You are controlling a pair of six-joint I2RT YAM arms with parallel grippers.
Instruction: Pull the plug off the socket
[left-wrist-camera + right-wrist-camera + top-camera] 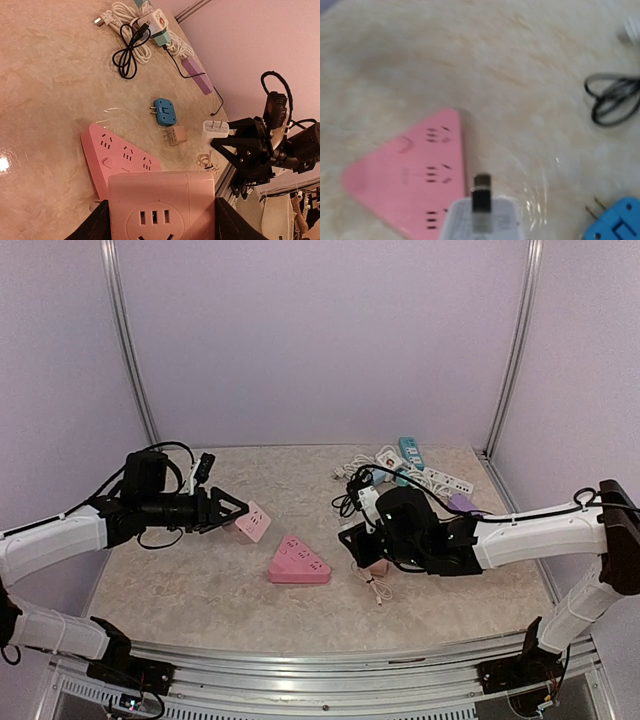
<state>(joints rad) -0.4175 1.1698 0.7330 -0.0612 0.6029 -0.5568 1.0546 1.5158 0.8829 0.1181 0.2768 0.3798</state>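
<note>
Firstly, left tool (240, 515) – fingers (95, 226) pressed against both sides of the pink cube socket (161, 205), clamped on it, its slotted face looking out at the wrist camera.

Item, pink triangular power strip (298, 562) – flat on the tabletop (180, 585), between the two arms, nothing plugged into it.

Item, blue adapter (164, 111) and a small tan adapter (175, 136), loose, just beyond the strip.

Item, right tool (222, 136) – closed on the white plug (482, 215), two pins bare; plug well apart from the cube socket.

Item, white and purple power strips with coiled cables (420, 472), heaped at the far right corner.
</note>
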